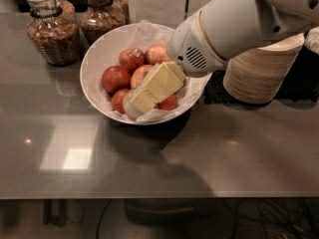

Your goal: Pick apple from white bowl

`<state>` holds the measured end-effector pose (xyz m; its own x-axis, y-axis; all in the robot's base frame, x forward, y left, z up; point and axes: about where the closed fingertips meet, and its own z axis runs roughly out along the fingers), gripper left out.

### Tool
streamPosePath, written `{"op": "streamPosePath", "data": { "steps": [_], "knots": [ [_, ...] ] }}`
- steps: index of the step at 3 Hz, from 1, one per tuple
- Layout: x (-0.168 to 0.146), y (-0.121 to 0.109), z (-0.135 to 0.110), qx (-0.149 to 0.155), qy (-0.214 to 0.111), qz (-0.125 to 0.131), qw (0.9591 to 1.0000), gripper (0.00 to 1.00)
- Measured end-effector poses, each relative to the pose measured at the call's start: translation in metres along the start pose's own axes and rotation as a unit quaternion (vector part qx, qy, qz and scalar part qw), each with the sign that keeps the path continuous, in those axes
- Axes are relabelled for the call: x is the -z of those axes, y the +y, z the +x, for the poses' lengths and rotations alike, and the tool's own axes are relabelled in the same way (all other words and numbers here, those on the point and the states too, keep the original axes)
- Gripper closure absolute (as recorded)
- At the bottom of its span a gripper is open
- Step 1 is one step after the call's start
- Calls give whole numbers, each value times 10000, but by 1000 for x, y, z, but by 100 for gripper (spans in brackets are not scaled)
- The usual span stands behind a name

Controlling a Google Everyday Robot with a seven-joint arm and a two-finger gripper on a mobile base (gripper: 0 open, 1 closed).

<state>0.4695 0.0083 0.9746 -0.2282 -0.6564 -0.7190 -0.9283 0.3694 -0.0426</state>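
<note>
The white bowl (pixel 95 59), wide and lined with crinkled paper, stands on the grey counter at centre left and holds several apples. The pale yellow-tan apple (pixel 140 74) lies at the front of the pile, partly covered by my gripper. Dark red apples (pixel 115 78) lie around it. My cream-coloured gripper (pixel 140 101) reaches in from the upper right and points down-left. It lies over the front middle of the pile, with its tip by the bowl's near rim. The white arm (pixel 234 24) hides the bowl's right side.
Two glass jars (pixel 52 31) (pixel 102 14) with brown contents stand behind the bowl at left. A stack of beige disposable bowls (pixel 259 71) stands to the right on a dark mat (pixel 299 86). The counter's front edge (pixel 159 197) runs across the bottom.
</note>
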Motion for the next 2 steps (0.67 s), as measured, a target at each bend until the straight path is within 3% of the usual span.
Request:
{"op": "streamPosePath", "data": {
  "steps": [1,2],
  "knots": [
    [-17,3,4,-401,132,27,9991,0],
    [-41,2,10,-683,562,251,9958,0]
  ]
}}
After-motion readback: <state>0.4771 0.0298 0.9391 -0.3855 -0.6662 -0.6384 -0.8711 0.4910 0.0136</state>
